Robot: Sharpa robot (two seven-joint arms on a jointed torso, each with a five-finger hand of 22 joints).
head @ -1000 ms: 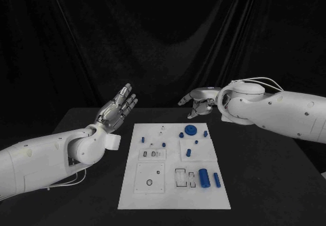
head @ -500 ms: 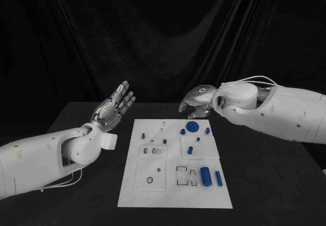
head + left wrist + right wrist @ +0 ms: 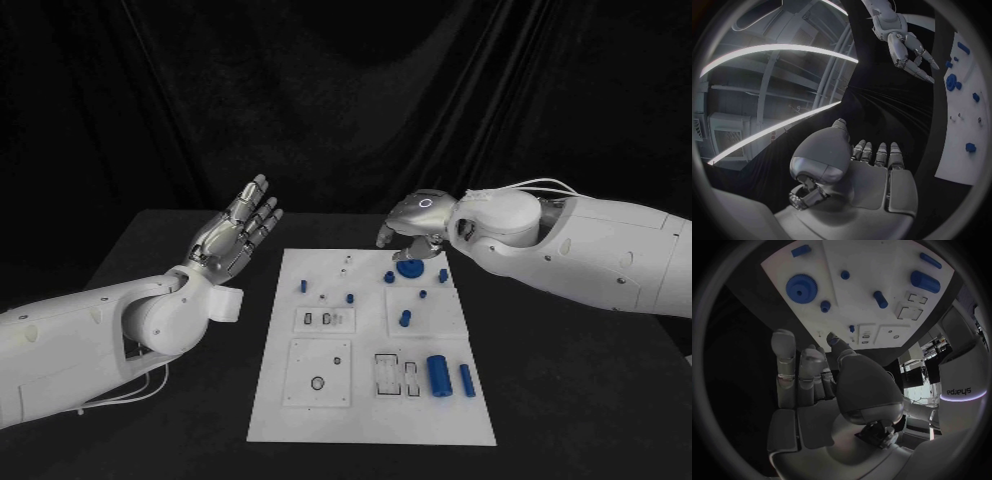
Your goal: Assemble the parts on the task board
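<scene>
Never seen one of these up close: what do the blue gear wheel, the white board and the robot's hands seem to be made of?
Blue gear: likely plastic, given its matte, even colour and moulded teeth. Task board: flat matte white sheet, probably plastic, though I can't tell for sure. Right hand and left hand: silvery with soft highlights, so metal or metallic-coated plastic.

A robotics lab: black-draped backdrop (image 3: 361,90), black table (image 3: 577,380), white task board (image 3: 368,410) of blue parts (image 3: 437,375).
</scene>
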